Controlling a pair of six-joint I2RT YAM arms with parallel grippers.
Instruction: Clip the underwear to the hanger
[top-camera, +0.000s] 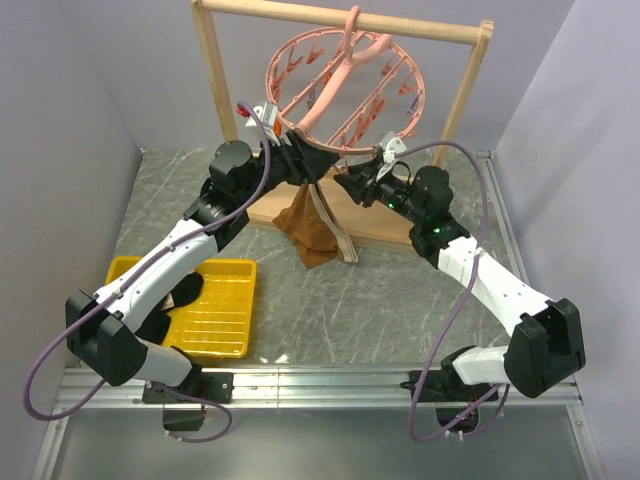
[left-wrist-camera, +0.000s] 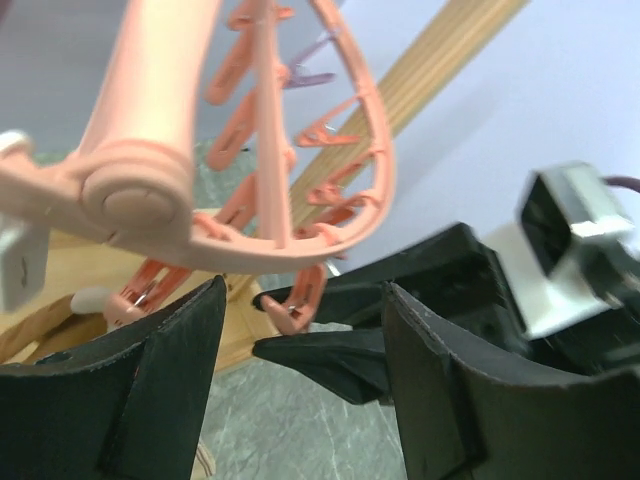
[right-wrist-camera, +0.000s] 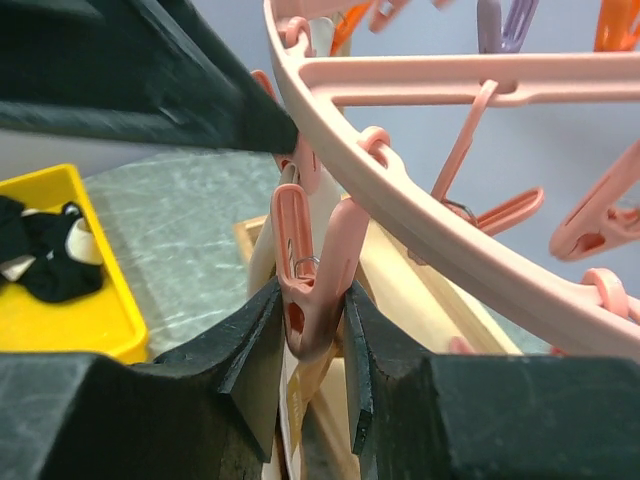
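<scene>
Below the round salmon-pink plastic drying ring (right-wrist-camera: 460, 238) drooped the brown fabric boxer-briefs (top-camera: 318, 232). The left pincer (left-wrist-camera: 302, 310) stood released; the right pincer (right-wrist-camera: 318, 320) squeezed a small pink clothespin clip (right-wrist-camera: 312, 265). Clipping was underway, I reckoned. Next, ease off so it bites the waistband.

The left arm (top-camera: 160, 270) and right arm (top-camera: 490, 280) share one build: glossy white link shells between bulky matt-black joint housings. A purple-grey cable (top-camera: 40, 368) loops along the left one, and a matching cable (top-camera: 447, 335) trails along the right. A small green light (top-camera: 436, 229) glows on the right forearm. Each wrist carries a pale grey camera box (top-camera: 262, 112). The left pincer (left-wrist-camera: 302, 295) and right pincer (right-wrist-camera: 312, 300) have thick black wedge-shaped fingers (left-wrist-camera: 160, 390) with a faintly grainy finish.
</scene>
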